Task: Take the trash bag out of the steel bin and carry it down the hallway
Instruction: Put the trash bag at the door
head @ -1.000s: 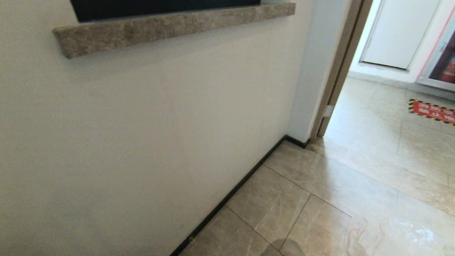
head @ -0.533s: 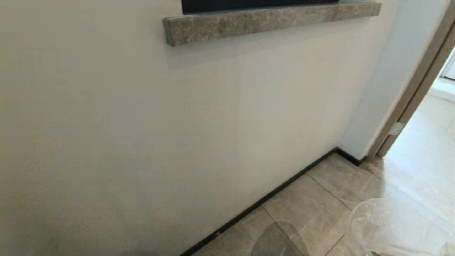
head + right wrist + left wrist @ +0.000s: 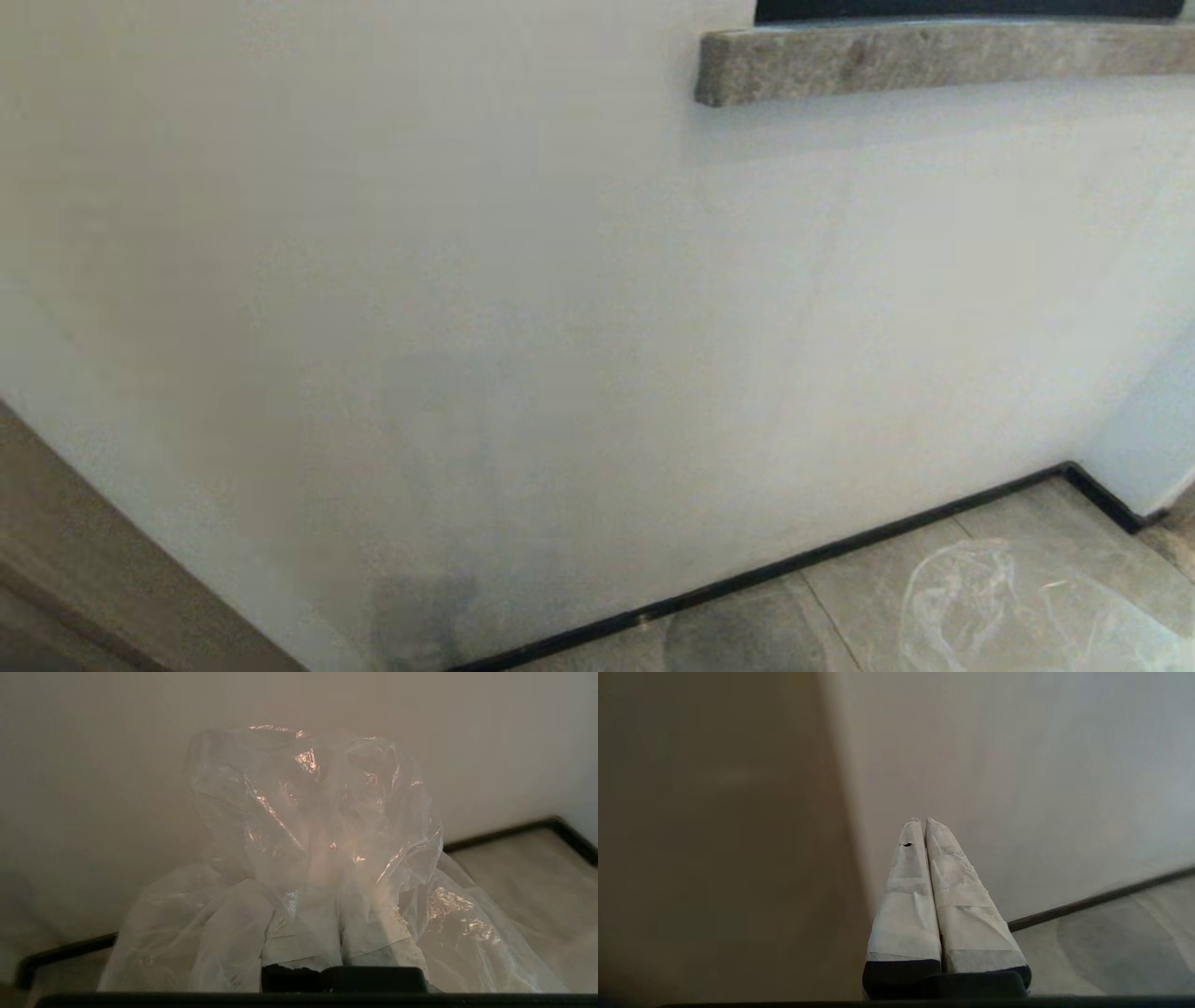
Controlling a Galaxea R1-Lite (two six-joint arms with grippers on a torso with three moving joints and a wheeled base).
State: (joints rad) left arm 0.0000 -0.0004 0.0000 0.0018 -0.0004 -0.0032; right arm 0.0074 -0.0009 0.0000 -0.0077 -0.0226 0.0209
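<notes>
The right gripper (image 3: 338, 933) was clamped shut on gathered folds of the trash bag (image 3: 317, 826), with clear plastic billowing up over and around its taped fingers (image 3: 303, 942). This high pinch on the film let the bag hang free for carrying, in my judgement. In the head view a bulge of the same bag (image 3: 1018, 607) showed at the lower right, above the floor tiles (image 3: 868, 597) and near the black baseboard (image 3: 840, 555).

Contents: none could be made out through the crinkled film in either view (glare and folds obscured the inside). The steel bin appeared in no view, so the bag was evidently out of it and the carrying stage was in hand.

The left gripper (image 3: 923, 826) held nothing, its taped fingers (image 3: 906, 896) pressed together, pointing at the white wall (image 3: 467, 280). A stone ledge (image 3: 934, 61) ran along that wall, upper right.
</notes>
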